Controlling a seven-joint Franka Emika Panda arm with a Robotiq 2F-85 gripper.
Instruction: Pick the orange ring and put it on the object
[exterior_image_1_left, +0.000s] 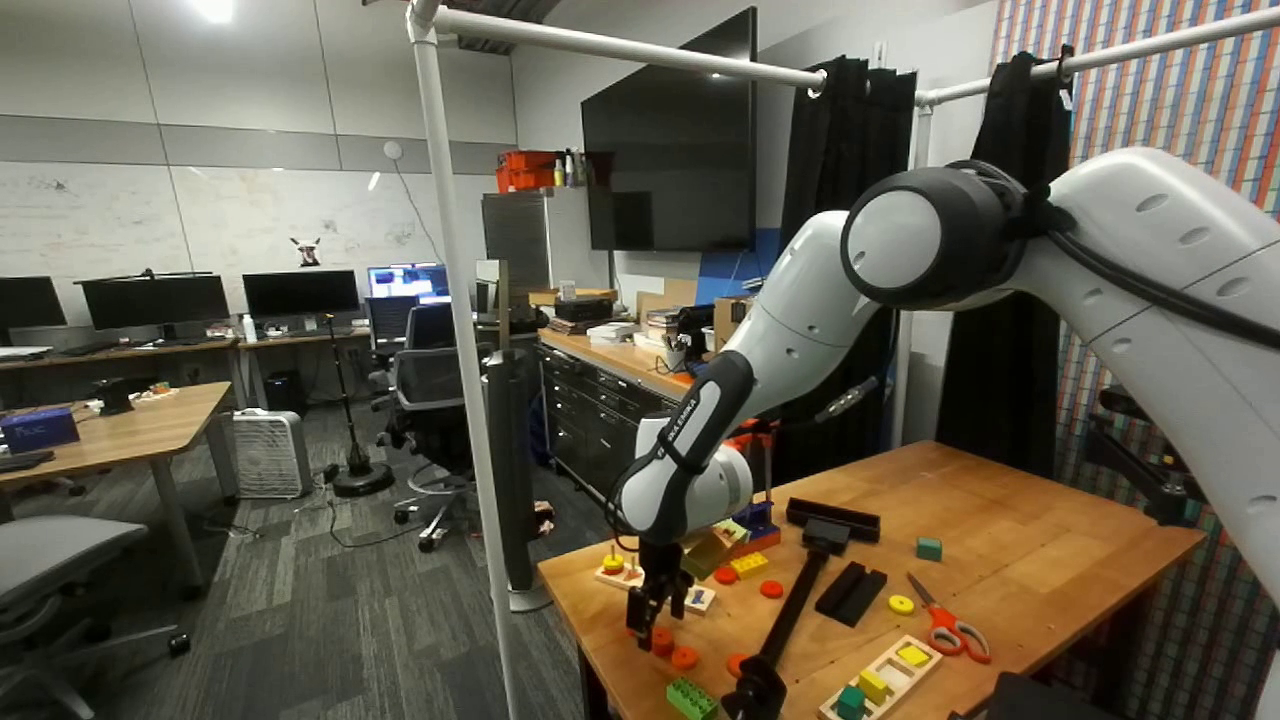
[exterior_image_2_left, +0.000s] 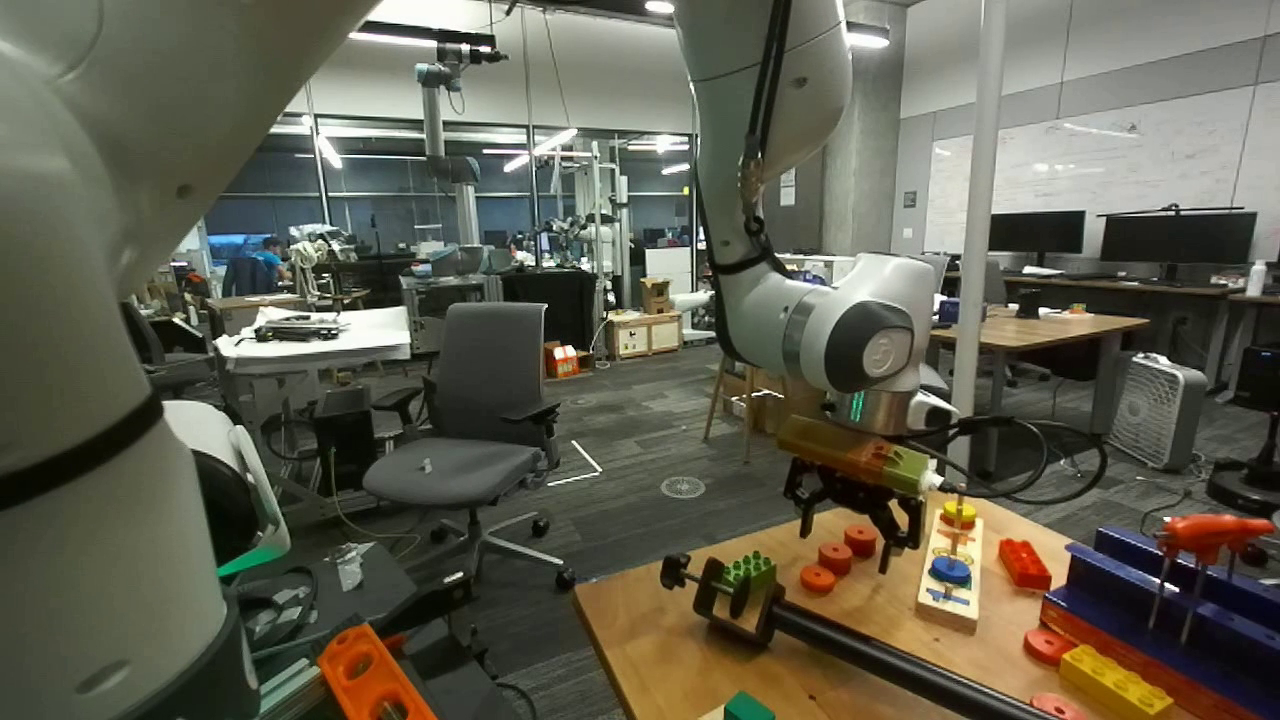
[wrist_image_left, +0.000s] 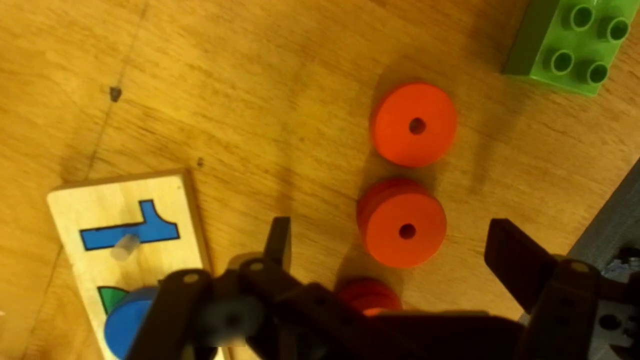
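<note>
Apparently the pick step, grasp pending
End effector (wrist_image_left: 387, 237) spread, the middle orange ring (wrist_image_left: 401, 216) between its jaws, right of the numbered peg board (wrist_image_left: 170, 266) in the wrist view; next, likely, lower and close.

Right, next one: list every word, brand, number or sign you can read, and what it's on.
"1", blue numeral: wooden peg board.
Its other figures: partly hidden or too small.
"EMIKA": robot arm; letters before it are unclear.
Too blurred or faint to read: print on the purple box, marks on the whiteboard, the lit monitor.
</note>
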